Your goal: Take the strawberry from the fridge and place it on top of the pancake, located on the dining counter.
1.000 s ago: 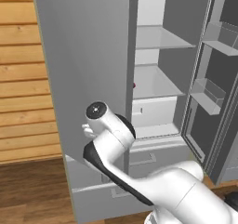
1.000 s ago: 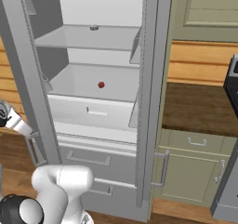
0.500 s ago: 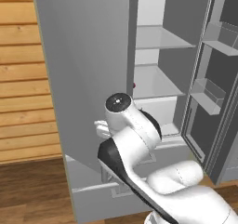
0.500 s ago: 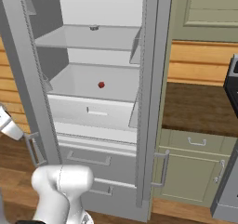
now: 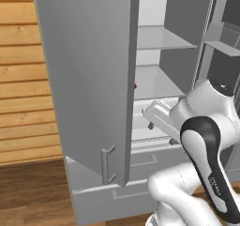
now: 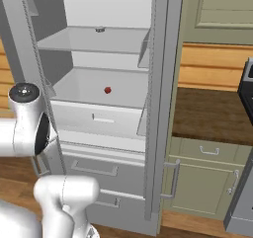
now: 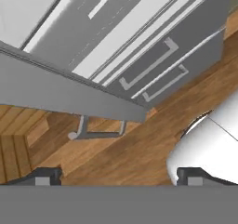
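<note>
Right base view, strawberry (image 6: 107,90) on fridge (image 6: 99,103) shelf, open jaws (image 7: 118,175) elsewhere

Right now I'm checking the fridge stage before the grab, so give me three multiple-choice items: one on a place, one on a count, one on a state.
1. Where does the strawberry lie?
A. on the white shelf above the crisper drawer
B. on the top shelf
C. on the floor

2. How many wide drawers sit at the bottom of the fridge?
A. one
B. two
C. four

3. How is the gripper?
A. shut on the strawberry
B. shut and empty
C. open, holding nothing

Answers: 1 A, the red blob rests on the lower white shelf in the right base view. 2 B, two handled fronts are stacked there. 3 C, the hand view shows the fingertips far apart with nothing between them.
</note>
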